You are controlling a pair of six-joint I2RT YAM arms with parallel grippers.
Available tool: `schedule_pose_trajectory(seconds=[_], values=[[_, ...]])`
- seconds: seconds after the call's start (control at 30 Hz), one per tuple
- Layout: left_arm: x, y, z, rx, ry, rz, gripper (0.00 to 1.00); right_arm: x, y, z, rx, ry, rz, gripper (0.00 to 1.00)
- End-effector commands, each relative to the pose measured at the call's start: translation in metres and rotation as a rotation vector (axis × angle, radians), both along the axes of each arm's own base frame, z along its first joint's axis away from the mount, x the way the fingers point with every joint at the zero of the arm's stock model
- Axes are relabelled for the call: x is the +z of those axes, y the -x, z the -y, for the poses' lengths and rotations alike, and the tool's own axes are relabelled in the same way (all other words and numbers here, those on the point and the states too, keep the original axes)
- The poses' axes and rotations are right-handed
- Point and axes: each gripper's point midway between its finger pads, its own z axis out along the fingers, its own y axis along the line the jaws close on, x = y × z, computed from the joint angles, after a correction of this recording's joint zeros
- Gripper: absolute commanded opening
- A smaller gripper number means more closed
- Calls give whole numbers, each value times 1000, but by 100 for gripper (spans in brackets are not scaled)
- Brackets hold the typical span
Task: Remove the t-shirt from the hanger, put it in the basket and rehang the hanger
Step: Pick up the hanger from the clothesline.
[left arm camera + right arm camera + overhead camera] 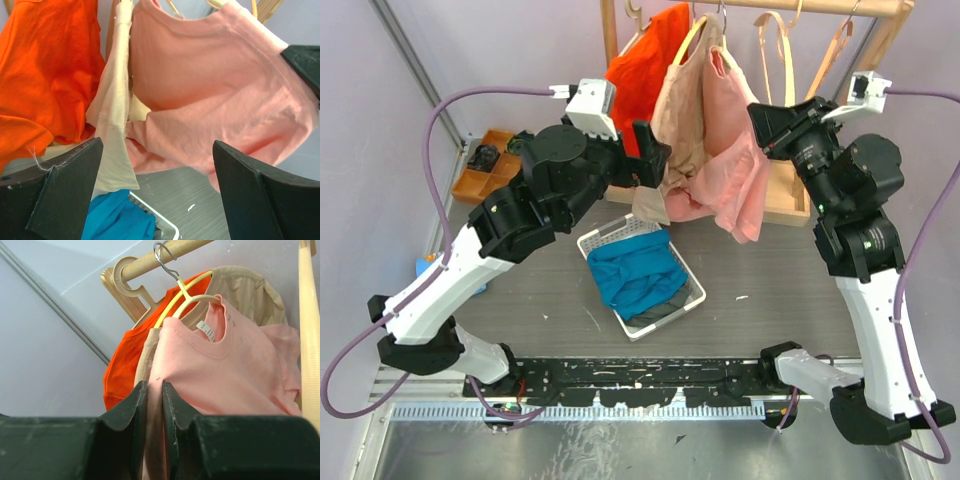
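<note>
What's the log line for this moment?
right gripper: shut on pink shirt | left gripper: open, short of the shirts | pink shirt: on hanger | task: not done

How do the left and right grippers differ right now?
The left gripper is wide open, holding nothing; the right gripper is shut on a fold of the pink t-shirt. The left gripper sits by the orange t-shirt, the right gripper on the pink one's far side. Both are raised at the rack.

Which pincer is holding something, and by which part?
The right pincer grips the pink t-shirt by a fold below its shoulder; the left pincer holds nothing.
</note>
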Motion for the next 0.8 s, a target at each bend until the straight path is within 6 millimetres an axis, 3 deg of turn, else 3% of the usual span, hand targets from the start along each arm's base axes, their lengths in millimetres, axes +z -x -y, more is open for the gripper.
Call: schedule_pose_trajectory(seconds=[0.0, 0.27, 0.53, 0.77], values=[[21, -1, 8, -28, 50, 42, 98, 53, 44, 8, 26, -73, 190, 1], [28, -13, 26, -38, 38, 78, 98, 52, 72, 10, 56, -85, 198, 1], [26, -48, 48, -79, 76, 70, 98, 49, 104, 15, 84, -113, 195, 1], [41, -66, 71, -147, 126, 93, 99, 48, 127, 19, 98, -109, 204, 0]])
